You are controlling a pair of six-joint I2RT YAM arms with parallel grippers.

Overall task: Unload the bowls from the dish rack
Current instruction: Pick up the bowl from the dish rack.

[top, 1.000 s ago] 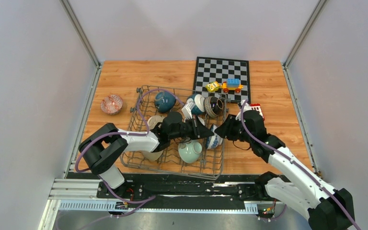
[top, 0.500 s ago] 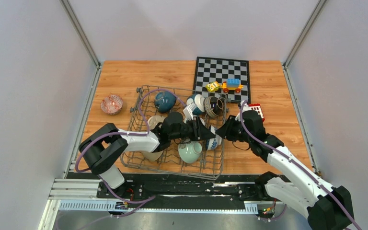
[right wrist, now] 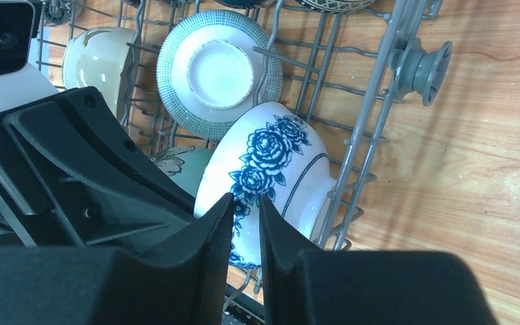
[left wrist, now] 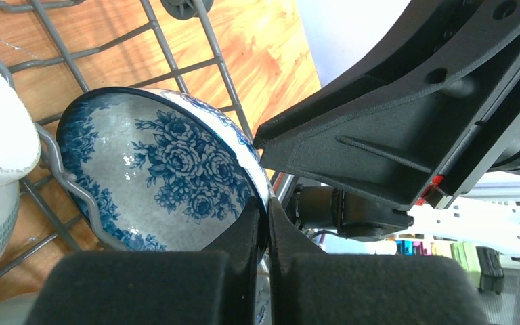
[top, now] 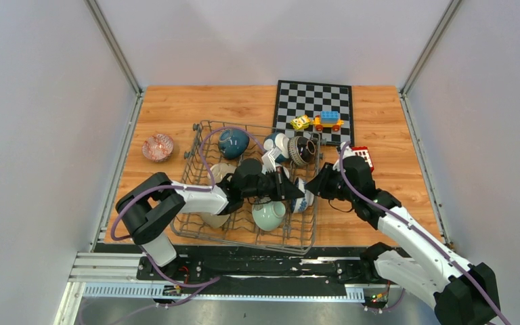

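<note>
The grey wire dish rack (top: pixel 196 145) holds several bowls. A blue-and-white flowered bowl (top: pixel 302 200) stands on edge at the rack's right side; it also shows in the left wrist view (left wrist: pixel 162 169) and the right wrist view (right wrist: pixel 277 162). My left gripper (top: pixel 290 189) reaches across the rack and is shut on this bowl's rim (left wrist: pixel 268 213). My right gripper (top: pixel 313 184) hovers just to the right over the same bowl, its jaws almost together with nothing between them (right wrist: pixel 246 210). The two grippers nearly touch.
Also in the rack are a pale green bowl (top: pixel 269 214), a teal bowl (top: pixel 233 143), a dark striped bowl (top: pixel 302 150) and a beige bowl (top: pixel 214 172). A reddish bowl (top: pixel 158 147) sits on the table to the left. Behind is a chessboard (top: pixel 311 101) with toy blocks (top: pixel 327 120).
My left gripper has stayed shut on the blue-and-white bowl's rim. The right arm has hardly moved.
</note>
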